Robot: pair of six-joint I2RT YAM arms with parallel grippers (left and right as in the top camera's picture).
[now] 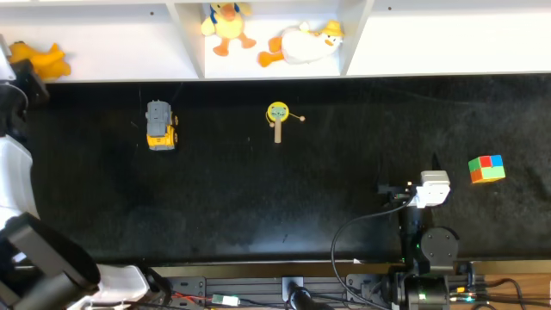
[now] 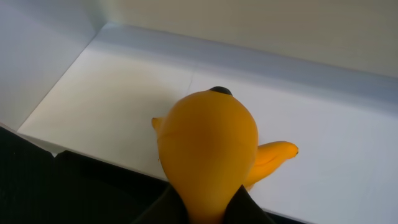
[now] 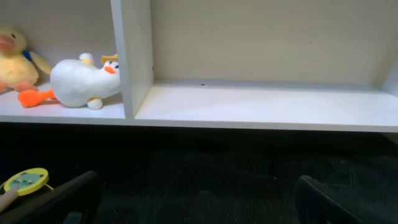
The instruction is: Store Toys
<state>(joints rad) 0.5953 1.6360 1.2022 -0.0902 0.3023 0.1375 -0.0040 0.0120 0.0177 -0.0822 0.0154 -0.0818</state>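
Note:
An orange plush toy hangs just over the white floor of the shelf's left compartment, and my left gripper is shut on its lower end. From above, the same orange toy shows at the far left of the shelf. A yellow duck and a white duck lie in the middle compartment. On the black mat lie a yellow-grey truck, a small rattle drum and a colour cube. My right gripper is open above the mat, near its base.
The shelf's right compartment faces my right gripper and holds nothing. A divider wall separates it from the white duck. Cables run along the table's front edge. The mat is open between the toys.

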